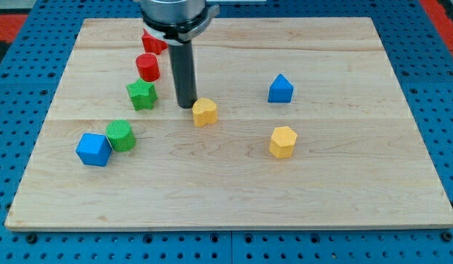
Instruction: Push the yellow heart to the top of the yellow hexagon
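My tip [186,105] sits on the bench [226,191], no claw on it, just left of the yellow heart [204,112], nearly touching. The yellow hexagon [283,141] lies well apart, lower right. Green star [141,94] left of tip.

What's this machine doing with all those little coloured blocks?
A robot arm is sliding blocks around a wooden board with a dark rod. My tip sits just to the view's left of the yellow heart, close against it. The yellow hexagon lies toward the view's lower right, apart from the heart, which is not yet above it.
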Robot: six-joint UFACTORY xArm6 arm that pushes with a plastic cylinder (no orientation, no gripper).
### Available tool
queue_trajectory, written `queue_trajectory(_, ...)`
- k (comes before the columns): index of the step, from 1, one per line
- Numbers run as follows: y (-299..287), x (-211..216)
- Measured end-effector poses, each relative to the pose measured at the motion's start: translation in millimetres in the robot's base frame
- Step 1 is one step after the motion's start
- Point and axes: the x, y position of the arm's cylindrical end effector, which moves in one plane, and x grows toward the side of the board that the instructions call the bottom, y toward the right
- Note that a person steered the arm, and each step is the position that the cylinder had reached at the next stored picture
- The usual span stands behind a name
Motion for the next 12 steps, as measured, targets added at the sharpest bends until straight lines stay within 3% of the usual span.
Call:
queue_trajectory(1,-4,3)
queue_trajectory(3,56,6)
queue_trajectory(6,19,43)
queue_trajectory(9,97,43)
queue_trajectory(12,129,47)
